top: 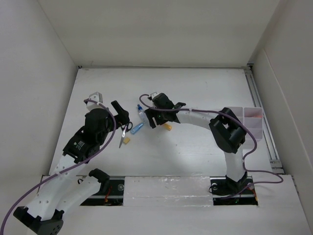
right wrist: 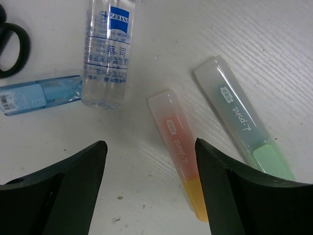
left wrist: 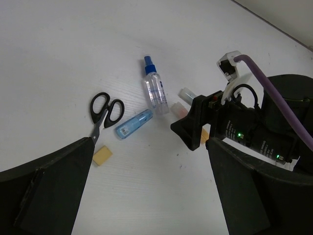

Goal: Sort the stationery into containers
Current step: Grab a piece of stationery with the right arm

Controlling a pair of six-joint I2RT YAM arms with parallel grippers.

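Right tool (right wrist: 150, 147), spread wide and empty, over orange marker (right wrist: 178, 152), long axis near-to-far, orange end nearest

both arms reach inward; left gripper (left wrist: 146, 147) and right gripper (right wrist: 149, 149) (pointing down) have jaws spread apart.

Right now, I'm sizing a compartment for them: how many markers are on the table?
3. An orange marker and a green marker lie side by side under the right claw; a blue marker lies beside the spray bottle. Others may hide beneath the arms.
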